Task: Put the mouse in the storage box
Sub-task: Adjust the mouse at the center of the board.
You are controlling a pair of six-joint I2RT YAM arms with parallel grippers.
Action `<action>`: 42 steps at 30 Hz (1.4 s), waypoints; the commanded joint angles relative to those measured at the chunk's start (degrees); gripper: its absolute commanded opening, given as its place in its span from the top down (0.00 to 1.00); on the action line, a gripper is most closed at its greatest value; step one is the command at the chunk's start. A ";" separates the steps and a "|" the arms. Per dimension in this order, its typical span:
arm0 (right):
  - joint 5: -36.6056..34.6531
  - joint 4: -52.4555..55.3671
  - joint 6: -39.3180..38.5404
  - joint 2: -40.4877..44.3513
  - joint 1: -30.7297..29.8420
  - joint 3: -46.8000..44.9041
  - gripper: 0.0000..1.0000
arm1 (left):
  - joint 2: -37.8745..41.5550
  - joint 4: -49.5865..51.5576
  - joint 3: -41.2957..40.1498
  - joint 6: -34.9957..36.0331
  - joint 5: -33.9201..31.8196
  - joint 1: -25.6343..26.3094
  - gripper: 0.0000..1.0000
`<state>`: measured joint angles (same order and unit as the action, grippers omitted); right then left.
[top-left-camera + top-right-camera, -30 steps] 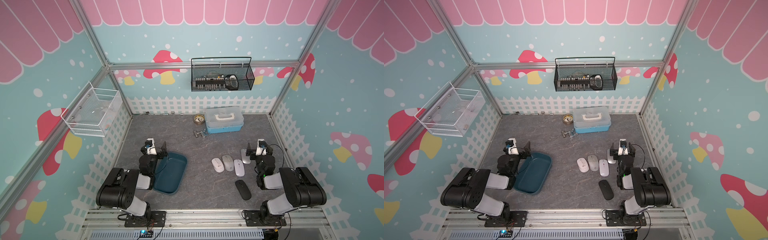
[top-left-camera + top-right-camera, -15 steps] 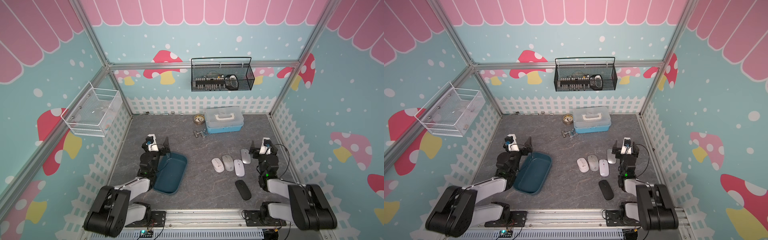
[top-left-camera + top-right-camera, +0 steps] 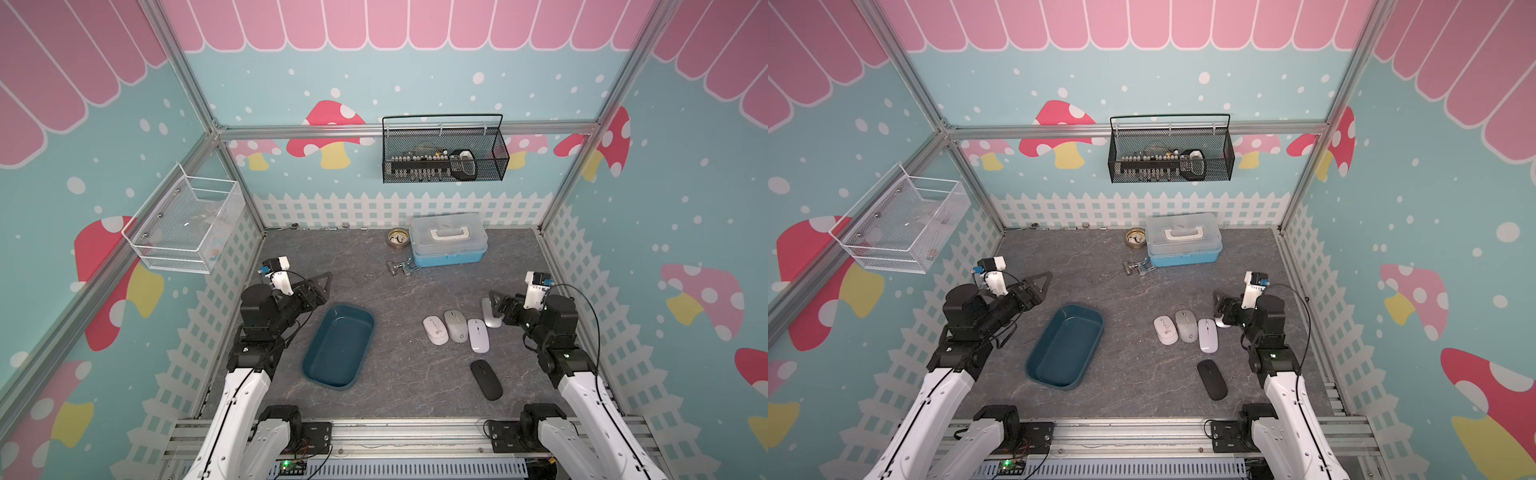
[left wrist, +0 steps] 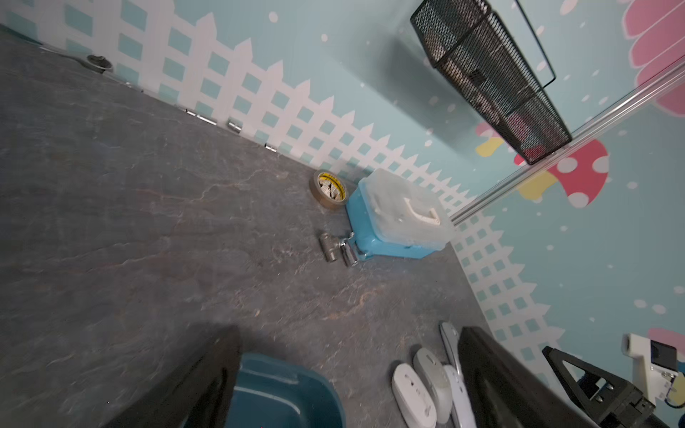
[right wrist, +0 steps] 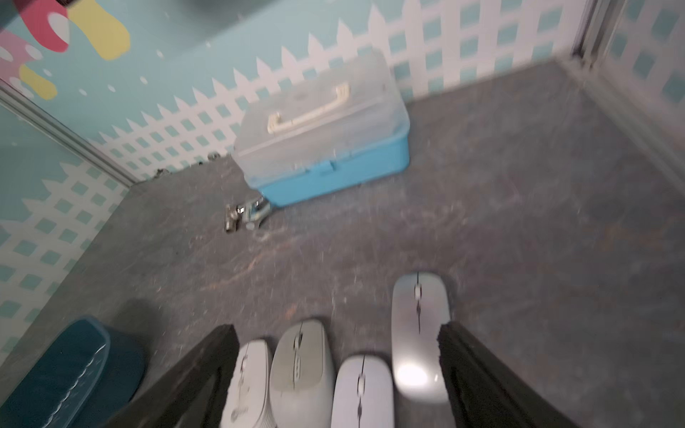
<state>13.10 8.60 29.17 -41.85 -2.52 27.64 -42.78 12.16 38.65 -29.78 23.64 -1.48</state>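
Mice (image 3: pixel 456 326), four pale ones side by side, lie below the right gripper (image 5: pixel 335 329), whose jaws are spread wide and hold nothing. In the right wrist view the row sits between the two black fingers. The silver mouse (image 5: pixel 419 333) is beside one finger, followed by a slim white mouse (image 5: pixel 361 392), a grey mouse (image 5: pixel 300 367) and a short white mouse (image 5: pixel 248 381) partly behind the other finger. Each has its long axis running from the robot toward the back fence, with the scroll wheel at the far end. In both top views the silver one lies a little farther back than its neighbours, partly covered by the gripper. A black mouse (image 3: pixel 486 380) lies apart, nearer the robot, with its long axis slanted; which end is its front cannot be told.

The left gripper (image 3: pixel 322 286) also has its jaws spread wide and empty, raised just beyond the far left corner of the storage box (image 3: pixel 332 353). That dark teal box lies on the left half of the surface (image 3: pixel 415 395), well apart from the mice. Its long axis runs near to far, with the far end leaning right.

Near the back fence sit a light blue case (image 3: pixel 446 245), a tape roll (image 3: pixel 397 239) and a metal fitting (image 3: pixel 401 267).
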 commanded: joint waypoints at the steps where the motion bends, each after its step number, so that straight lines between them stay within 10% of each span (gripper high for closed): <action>1: 1.62 12.95 10.02 6.07 -4.49 -1.16 0.01 | 5.60 14.23 2.51 4.40 -2.51 -0.22 0.02; 10: 0.00 20.05 21.91 7.59 -5.90 -8.60 0.01 | 7.93 12.06 0.59 4.63 -3.15 -0.12 0.04; 27: 6.95 26.45 17.79 3.91 -7.66 -12.70 0.01 | 10.00 10.78 -0.86 3.91 -5.32 6.40 0.06; 42: -0.04 25.73 23.70 -10.46 -27.33 -9.34 0.01 | 9.22 10.86 -0.76 3.83 -5.22 6.45 0.06</action>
<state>16.45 28.88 49.95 -48.90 -27.27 20.18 -33.65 22.90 38.54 -26.35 19.03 4.64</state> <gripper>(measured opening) 0.988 0.936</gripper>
